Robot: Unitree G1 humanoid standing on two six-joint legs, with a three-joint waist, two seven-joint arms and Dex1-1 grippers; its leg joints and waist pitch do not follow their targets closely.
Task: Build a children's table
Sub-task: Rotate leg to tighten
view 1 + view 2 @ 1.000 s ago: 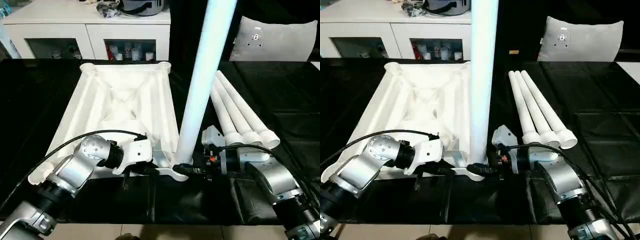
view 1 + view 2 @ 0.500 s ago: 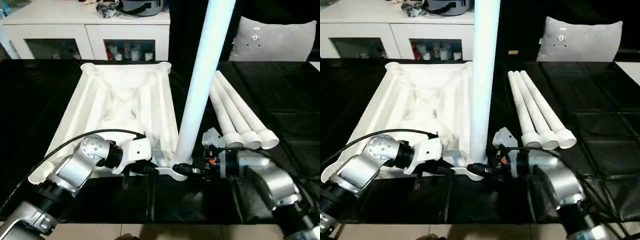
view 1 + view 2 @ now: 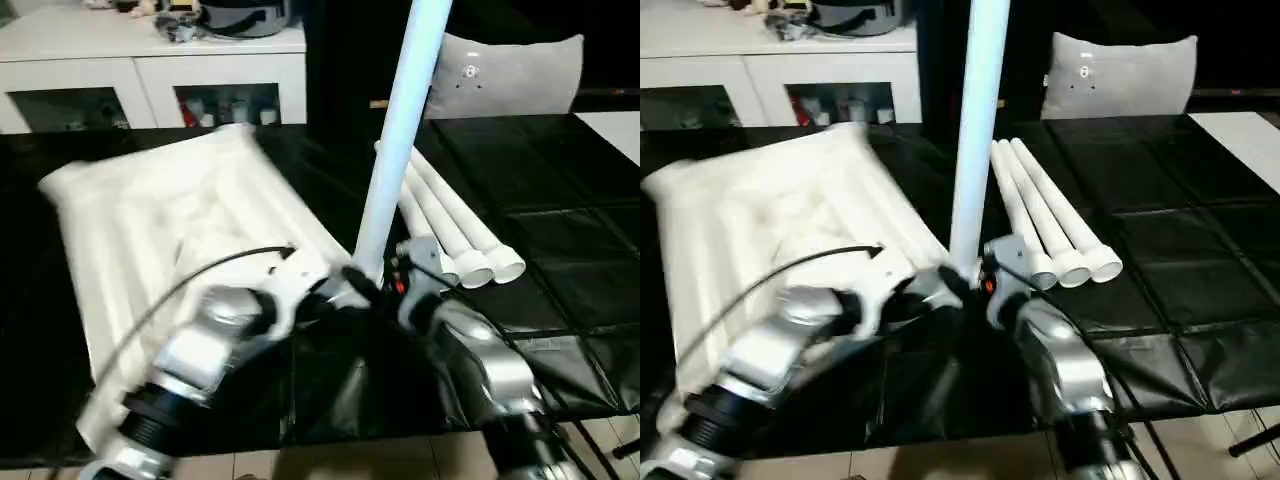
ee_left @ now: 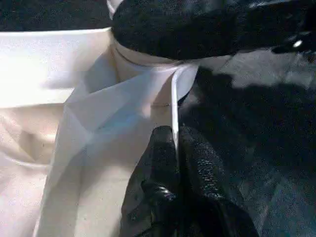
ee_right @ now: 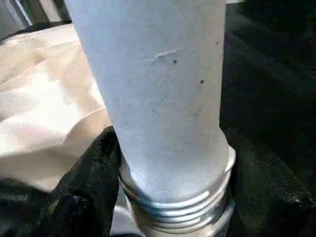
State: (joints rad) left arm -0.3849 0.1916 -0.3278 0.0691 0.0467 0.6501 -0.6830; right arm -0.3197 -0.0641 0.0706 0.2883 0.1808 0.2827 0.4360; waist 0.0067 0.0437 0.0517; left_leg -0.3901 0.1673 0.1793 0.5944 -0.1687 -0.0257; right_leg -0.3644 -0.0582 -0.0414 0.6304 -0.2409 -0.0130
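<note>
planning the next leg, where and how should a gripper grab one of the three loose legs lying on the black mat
Grip the outermost loose leg across its round shaft, just behind the flared end, coming from above on its open right side. The three lie side by side and touching, so only that flank leaves room for a finger.

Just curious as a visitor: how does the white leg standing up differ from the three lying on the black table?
The standing leg is upright at the tabletop corner, gripped near its threaded base by the right fingers. The three loose legs lie flat, side by side, untouched. All are white tapered tubes.
</note>
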